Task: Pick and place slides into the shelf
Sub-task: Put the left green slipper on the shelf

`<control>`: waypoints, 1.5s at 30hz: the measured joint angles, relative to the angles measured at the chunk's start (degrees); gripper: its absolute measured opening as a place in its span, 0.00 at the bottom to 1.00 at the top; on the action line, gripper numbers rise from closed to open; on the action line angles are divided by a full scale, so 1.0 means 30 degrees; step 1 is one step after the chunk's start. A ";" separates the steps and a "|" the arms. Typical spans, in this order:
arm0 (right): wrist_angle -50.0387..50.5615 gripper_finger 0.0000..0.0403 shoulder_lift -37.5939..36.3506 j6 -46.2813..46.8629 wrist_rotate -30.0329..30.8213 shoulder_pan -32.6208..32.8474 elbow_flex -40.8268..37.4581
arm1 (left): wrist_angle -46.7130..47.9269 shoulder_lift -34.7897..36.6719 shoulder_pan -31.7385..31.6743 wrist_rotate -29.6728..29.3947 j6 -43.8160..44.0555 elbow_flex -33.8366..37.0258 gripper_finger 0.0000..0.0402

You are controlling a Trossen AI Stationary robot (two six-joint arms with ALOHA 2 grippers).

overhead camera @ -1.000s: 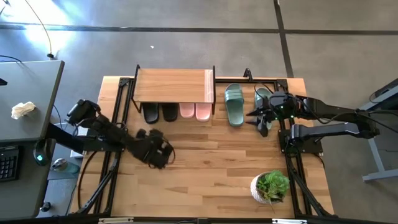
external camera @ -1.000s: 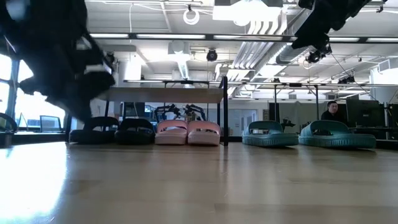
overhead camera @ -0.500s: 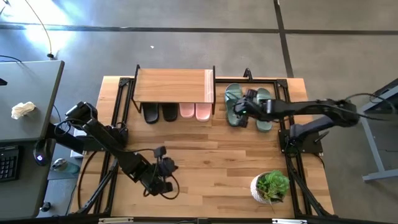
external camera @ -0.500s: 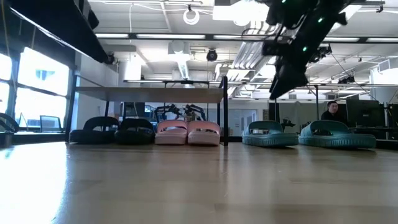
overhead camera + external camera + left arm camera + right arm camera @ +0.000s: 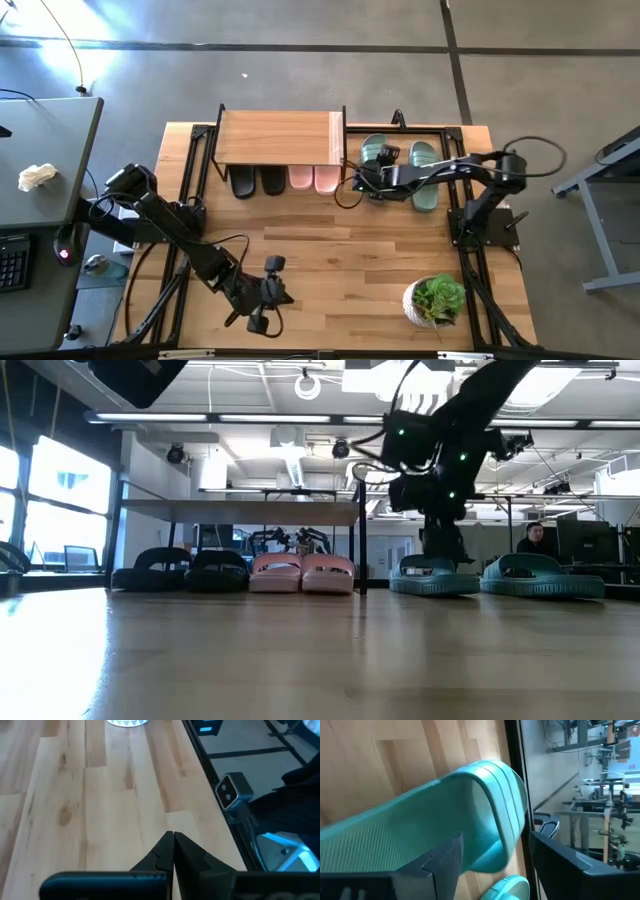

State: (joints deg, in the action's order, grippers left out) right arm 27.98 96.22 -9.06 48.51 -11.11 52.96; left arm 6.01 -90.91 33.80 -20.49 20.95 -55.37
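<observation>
— Sage-green rubber is what we're about to pinch: our right gripper [image 5: 372,178] hangs low over the nearer green slide [image 5: 377,160], fingers spread wide to either side of its ribbed strap [image 5: 470,820]. What worries us?

— If we close off-centre, one finger could ride over the strap, and the slide may twist or skid into its twin [image 5: 424,172] just beside it. The shelf post [image 5: 361,538] is near too; a swung heel could clip it.

— And the shelf [image 5: 280,137]?

— Black and pink pairs already sit under the plank, filling it across. We may find no gap for green.

— Our left gripper [image 5: 262,310]?

— Pressed together, holding nothing, parked near the table's front edge.

— Surface and room?

— Pale, smooth wooden tabletop [image 5: 340,250], so soles could slide. A potted plant [image 5: 436,298] stands near the front right corner. Beyond, we see a grey floor, a side desk [image 5: 50,160], and someone seated far back.
</observation>
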 joint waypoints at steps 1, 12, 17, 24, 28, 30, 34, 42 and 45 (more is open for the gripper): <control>-0.0007 0.55 0.0322 -0.0007 0.0043 -0.0005 0.0184 | 0.0035 0.0000 -0.0012 -0.0054 -0.0028 0.0000 0.00; -0.0137 0.55 0.1925 0.0247 0.2070 -0.0958 0.0834 | 0.0047 0.0000 -0.0001 -0.0162 0.0093 0.0000 0.00; -0.0163 0.55 0.1925 0.0512 0.1511 -0.2023 0.0834 | 0.0062 0.0000 -0.0007 -0.0162 0.0100 0.0000 0.00; -0.0428 0.51 0.1925 0.1064 0.0700 -0.3167 0.0834 | 0.0069 0.0000 -0.0007 -0.0162 0.0166 0.0000 0.00; -0.0443 0.41 0.1925 0.1626 -0.0193 -0.3474 0.0834 | 0.0069 0.0000 -0.0007 -0.0162 0.0203 0.0000 0.00; -0.0433 0.33 0.1925 0.1909 -0.0458 -0.3543 0.0834 | 0.0069 0.0000 -0.0007 -0.0166 0.0384 0.0000 0.00; -0.0469 0.15 0.1918 0.2221 -0.0926 -0.3555 0.0834 | 0.0062 0.0000 0.0015 -0.0169 0.0603 0.0000 0.00; -0.0216 0.02 0.1891 0.2467 -0.1000 -0.2833 0.0834 | 0.0033 0.0000 0.0036 -0.0169 0.0625 0.0000 0.00; 0.0218 0.01 0.1735 0.2925 -0.1188 -0.2296 0.0834 | 0.0006 0.0000 0.0036 -0.0169 0.0654 0.0000 0.00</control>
State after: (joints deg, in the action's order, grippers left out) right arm 28.64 101.43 -0.29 44.95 -18.00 55.46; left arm 6.03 -90.91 33.91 -20.99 22.92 -55.37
